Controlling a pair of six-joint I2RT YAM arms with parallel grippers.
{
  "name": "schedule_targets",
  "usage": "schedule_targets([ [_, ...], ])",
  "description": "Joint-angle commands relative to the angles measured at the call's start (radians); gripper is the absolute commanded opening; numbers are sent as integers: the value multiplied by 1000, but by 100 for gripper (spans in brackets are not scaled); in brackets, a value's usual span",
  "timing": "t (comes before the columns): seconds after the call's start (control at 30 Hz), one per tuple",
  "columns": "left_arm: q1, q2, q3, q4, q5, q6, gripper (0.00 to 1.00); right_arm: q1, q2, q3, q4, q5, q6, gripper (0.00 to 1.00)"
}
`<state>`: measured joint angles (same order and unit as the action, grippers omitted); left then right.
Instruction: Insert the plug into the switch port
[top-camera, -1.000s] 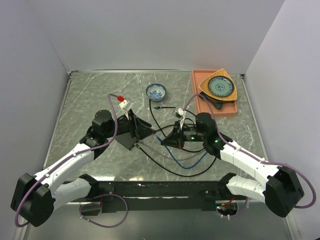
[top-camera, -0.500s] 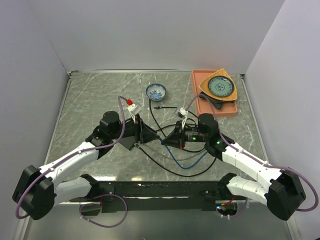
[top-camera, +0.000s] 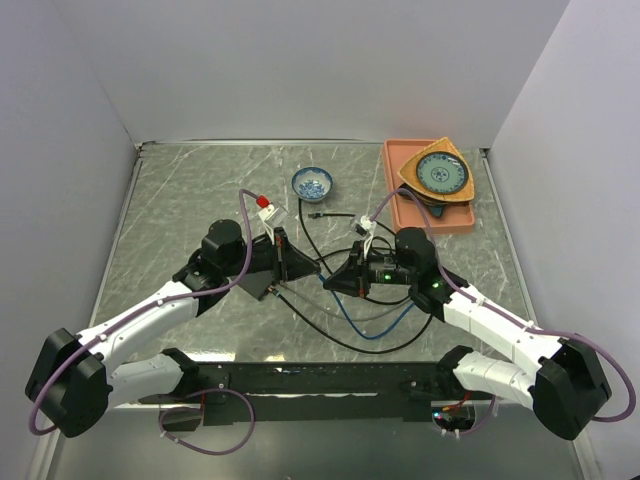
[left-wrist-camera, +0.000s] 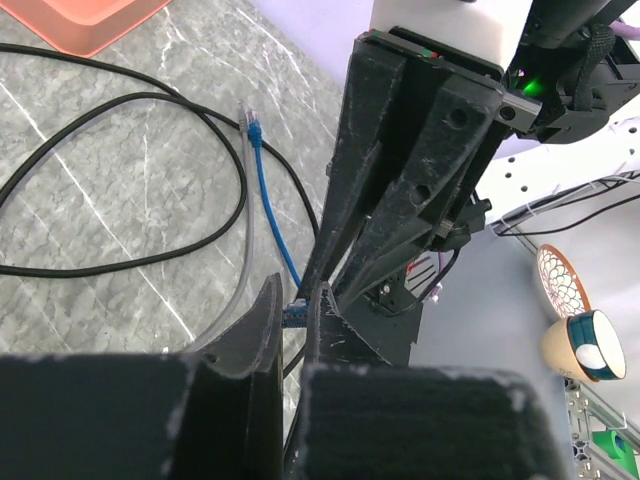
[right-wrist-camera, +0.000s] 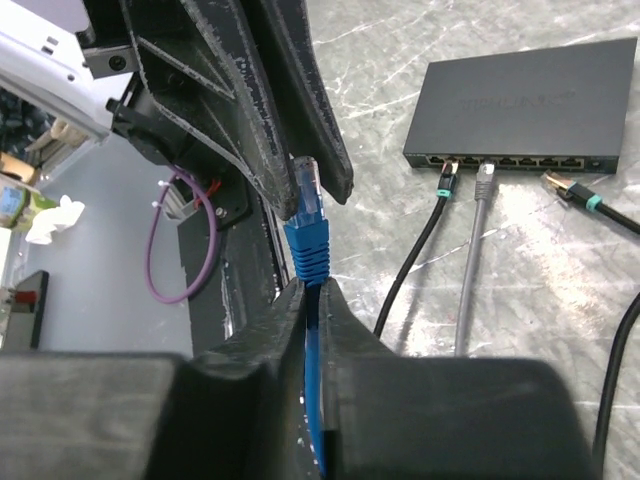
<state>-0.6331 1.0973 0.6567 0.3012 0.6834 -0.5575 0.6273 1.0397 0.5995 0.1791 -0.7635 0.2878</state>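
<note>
Nearest, the right gripper (right-wrist-camera: 313, 292) pinches the blue cable (right-wrist-camera: 312, 390) just behind its plug (right-wrist-camera: 308, 195), well short of the switch (right-wrist-camera: 525, 100). The left gripper (left-wrist-camera: 297, 305) is clamped tight, seemingly on the plug's tip. Beyond, the switch lies flat, with a black cable (right-wrist-camera: 420, 250) and a grey cable (right-wrist-camera: 475, 260) at its sockets.

Marble table (top-camera: 180, 200) bears the switch (right-wrist-camera: 530, 100), loose cables (top-camera: 330, 335), blue bowl (top-camera: 312, 184), pink tray (top-camera: 398, 205).
</note>
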Motion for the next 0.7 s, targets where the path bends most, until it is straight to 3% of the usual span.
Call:
schedule_targets([
  [0.0, -5, 4, 31, 29, -4, 25, 1, -8, -23, 3, 28, 23, -6, 34],
  [0.1, -7, -11, 27, 35, 10, 33, 1, -11, -43, -4, 49, 36, 2, 57],
  [0.23, -8, -36, 12, 64, 28, 28, 1, -31, -32, 0, 83, -5, 25, 73],
  [0.5, -23, -74, 8, 67, 62, 42, 1, -58, 72, -10, 295, -198, 149, 68],
  [0.63, -27, -82, 17, 58, 59, 42, 1, -60, 83, -17, 358, -238, 174, 58],
  [0.67, -27, -85, 17, 58, 51, 41, 1, -60, 80, -15, 353, -241, 172, 51],
])
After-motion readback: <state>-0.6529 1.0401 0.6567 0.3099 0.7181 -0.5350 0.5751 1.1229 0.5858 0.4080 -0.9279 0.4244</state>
